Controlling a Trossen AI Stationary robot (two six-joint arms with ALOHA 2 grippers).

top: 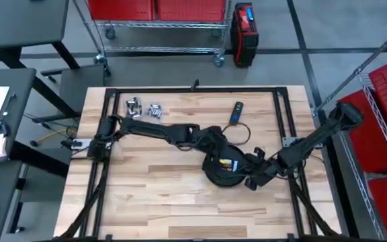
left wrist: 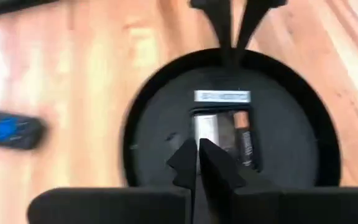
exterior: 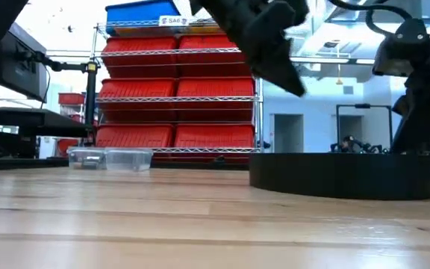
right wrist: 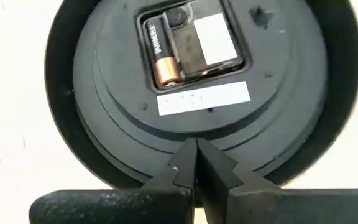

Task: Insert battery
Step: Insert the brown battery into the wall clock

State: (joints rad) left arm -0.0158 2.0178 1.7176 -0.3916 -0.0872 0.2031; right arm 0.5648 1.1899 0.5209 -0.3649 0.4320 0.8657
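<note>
both grippers clenched empty, left gripper [left wrist: 197, 163] and right gripper [right wrist: 196, 163] over clock [right wrist: 197, 93], mid-frame; battery [right wrist: 161, 57] looks seated, insertion essentially done.

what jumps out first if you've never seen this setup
A round black clock lies face down mid-table, with a battery already seated in its back compartment. Both pincers, left and right, hover shut just over it. A blue remote lies beyond, toward the far edge.
</note>
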